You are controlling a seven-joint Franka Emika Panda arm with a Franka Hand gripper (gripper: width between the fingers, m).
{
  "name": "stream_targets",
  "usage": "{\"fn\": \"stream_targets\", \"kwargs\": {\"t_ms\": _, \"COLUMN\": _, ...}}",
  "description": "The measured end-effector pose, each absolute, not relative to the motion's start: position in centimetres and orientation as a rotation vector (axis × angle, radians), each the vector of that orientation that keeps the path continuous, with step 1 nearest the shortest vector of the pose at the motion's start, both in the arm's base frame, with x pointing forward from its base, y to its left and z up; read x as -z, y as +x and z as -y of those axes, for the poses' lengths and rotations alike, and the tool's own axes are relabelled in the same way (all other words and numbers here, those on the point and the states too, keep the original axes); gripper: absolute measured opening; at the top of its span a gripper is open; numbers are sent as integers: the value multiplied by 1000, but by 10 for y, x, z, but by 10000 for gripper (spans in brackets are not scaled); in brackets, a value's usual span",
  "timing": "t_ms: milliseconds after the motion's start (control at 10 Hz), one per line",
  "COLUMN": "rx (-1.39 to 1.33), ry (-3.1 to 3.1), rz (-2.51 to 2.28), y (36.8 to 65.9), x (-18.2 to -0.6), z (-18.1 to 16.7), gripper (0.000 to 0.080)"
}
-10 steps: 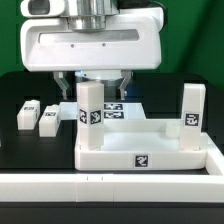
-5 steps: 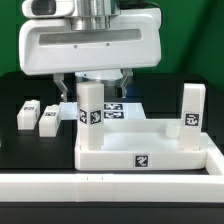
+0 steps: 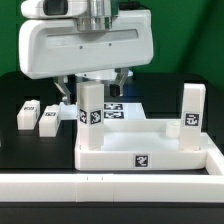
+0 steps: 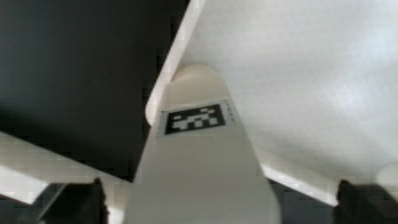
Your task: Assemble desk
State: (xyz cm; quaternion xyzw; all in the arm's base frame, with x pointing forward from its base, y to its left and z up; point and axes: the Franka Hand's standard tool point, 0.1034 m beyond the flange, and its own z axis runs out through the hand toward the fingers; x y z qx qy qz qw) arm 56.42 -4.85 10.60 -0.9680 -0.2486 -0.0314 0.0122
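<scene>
The white desk top [image 3: 112, 152] lies flat on the dark table. Two legs stand upright in its corner sockets: one at the exterior view's left [image 3: 90, 108], one at the right [image 3: 192, 108]. Two more tagged legs [image 3: 27, 113] [image 3: 48, 120] lie loose on the table to the left. My gripper [image 3: 92, 88] hangs over the left upright leg with its jaws open, one finger on each side of the leg's top. In the wrist view the tagged leg [image 4: 196, 150] runs between my dark fingers [image 4: 64, 203] with a gap on both sides.
The marker board [image 3: 116, 110] lies on the table behind the left upright leg. A long white border wall [image 3: 110, 186] runs along the front edge of the exterior view.
My gripper has turned in place, still over the left upright leg. The legs and desk top have not moved.
</scene>
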Motion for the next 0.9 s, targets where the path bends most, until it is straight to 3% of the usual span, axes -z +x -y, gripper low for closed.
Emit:
{"fn": "stream_targets", "kwargs": {"t_ms": 100, "rx": 98, "ry": -3013, "rz": 795, "y": 564, "x": -106, "z": 49, "gripper": 527}}
{"fn": "stream_targets", "kwargs": {"t_ms": 300, "rx": 98, "ry": -3016, "rz": 784, "y": 564, "x": -106, "z": 50, "gripper": 288}}
{"fn": "stream_targets", "kwargs": {"t_ms": 900, "rx": 89, "ry": -3056, "rz": 547, "y": 563, "x": -107, "z": 51, "gripper": 288}}
